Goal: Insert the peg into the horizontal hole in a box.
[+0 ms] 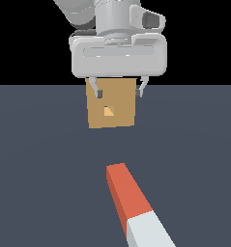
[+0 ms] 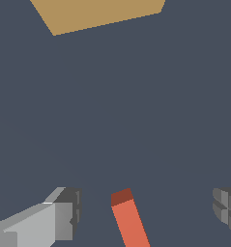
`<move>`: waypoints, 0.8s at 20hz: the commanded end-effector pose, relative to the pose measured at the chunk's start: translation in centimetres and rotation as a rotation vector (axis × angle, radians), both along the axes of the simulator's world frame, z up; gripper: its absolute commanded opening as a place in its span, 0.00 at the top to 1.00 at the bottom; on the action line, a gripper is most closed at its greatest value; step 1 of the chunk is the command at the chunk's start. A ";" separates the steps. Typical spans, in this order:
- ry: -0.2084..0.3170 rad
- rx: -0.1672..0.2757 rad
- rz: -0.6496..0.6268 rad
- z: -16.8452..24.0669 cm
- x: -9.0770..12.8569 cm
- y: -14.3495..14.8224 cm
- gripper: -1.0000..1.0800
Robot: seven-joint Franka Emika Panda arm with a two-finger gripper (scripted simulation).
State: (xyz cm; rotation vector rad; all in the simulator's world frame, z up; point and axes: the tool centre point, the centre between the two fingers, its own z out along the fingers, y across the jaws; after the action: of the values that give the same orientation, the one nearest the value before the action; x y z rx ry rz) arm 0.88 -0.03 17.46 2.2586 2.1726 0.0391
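Observation:
The peg [image 1: 134,205] lies flat on the dark floor, its red-orange half toward the box and its white half nearest the exterior camera. The tan box [image 1: 112,107] stands farther back, with the small lighter hole [image 1: 108,111] in the middle of its face. My gripper [image 1: 118,91] hangs open in the air in front of the box's upper part, holding nothing. In the wrist view the peg's red end [image 2: 129,219] shows between my two spread fingertips [image 2: 68,212], and a piece of the box [image 2: 95,13] lies beyond.
A flat dark grey floor [image 1: 39,159] spreads all around the box and peg. Nothing else stands on it.

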 end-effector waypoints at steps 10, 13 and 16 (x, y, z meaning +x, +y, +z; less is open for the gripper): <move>0.001 -0.001 0.025 -0.8 -0.1 -1.7 0.04; 0.003 -0.002 0.044 -1.4 -0.1 -3.0 0.04; 0.004 -0.003 0.069 -2.2 -0.1 -4.7 0.04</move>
State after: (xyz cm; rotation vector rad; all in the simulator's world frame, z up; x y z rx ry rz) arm 0.84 -3.86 15.72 2.1962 2.2374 0.0333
